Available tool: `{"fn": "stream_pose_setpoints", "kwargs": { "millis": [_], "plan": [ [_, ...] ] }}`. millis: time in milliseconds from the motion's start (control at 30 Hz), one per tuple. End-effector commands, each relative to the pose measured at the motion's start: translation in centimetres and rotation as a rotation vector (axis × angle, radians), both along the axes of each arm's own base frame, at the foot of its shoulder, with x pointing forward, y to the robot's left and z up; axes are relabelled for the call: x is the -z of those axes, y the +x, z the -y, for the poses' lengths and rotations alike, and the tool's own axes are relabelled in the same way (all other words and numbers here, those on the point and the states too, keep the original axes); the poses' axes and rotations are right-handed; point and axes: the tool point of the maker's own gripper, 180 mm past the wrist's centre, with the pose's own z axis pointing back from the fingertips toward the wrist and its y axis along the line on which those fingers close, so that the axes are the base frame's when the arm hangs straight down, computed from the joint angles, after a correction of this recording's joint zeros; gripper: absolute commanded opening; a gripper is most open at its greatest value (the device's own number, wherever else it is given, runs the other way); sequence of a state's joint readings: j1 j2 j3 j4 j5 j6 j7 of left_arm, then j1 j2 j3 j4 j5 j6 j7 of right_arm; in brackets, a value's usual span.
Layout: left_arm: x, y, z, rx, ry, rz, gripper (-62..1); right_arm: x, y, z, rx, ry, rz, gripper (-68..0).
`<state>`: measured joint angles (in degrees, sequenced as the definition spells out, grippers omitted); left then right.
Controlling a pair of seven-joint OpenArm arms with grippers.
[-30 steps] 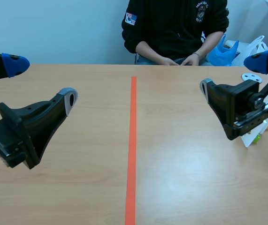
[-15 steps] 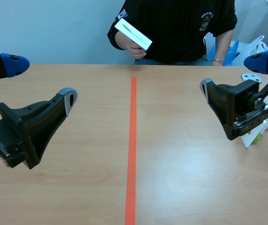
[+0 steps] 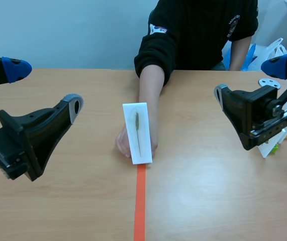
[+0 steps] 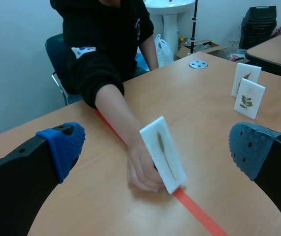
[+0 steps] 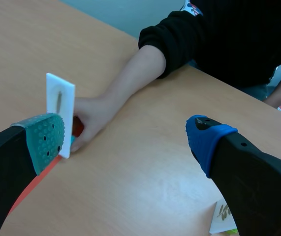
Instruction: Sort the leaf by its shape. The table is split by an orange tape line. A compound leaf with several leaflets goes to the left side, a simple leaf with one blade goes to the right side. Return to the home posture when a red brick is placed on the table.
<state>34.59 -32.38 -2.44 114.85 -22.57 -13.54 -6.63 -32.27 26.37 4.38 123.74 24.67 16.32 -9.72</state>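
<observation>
Hand [image 3: 122,143] propping leaf card [image 3: 137,131] on tape line [image 3: 140,201], both jaws wide open, empty, well aside.

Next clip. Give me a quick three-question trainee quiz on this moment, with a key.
1. True or false: the left gripper is shut on the white leaf card.
2. The card's base rests: A) on the orange tape line; B) well left of it; C) well right of it.
3. What holds the card upright?
Key: 1 false, the gripper is open; 2 A; 3 the person's hand.
</observation>
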Motion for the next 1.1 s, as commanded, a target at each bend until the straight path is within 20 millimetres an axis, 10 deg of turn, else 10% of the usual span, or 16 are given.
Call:
{"fn": "stream_pose_setpoints", "kwargs": {
  "millis": [0,600,1067],
  "plan": [
    [-0.5,0.0,0.2,0.001,-0.022,0.013,1.4,-0.5,0.2,0.0,-0.009,0.000,0.020,-16.9],
    [0.6,0.4,-0.2,-0.001,0.038,-0.003,1.4,-0.5,0.2,0.0,-0.009,0.000,0.020,-16.9],
    [6.8,3.7,-3.2,0.018,0.096,-0.105,1.4,-0.5,0.2,-0.1,-0.010,0.000,0.020,-16.9]
  ]
}}
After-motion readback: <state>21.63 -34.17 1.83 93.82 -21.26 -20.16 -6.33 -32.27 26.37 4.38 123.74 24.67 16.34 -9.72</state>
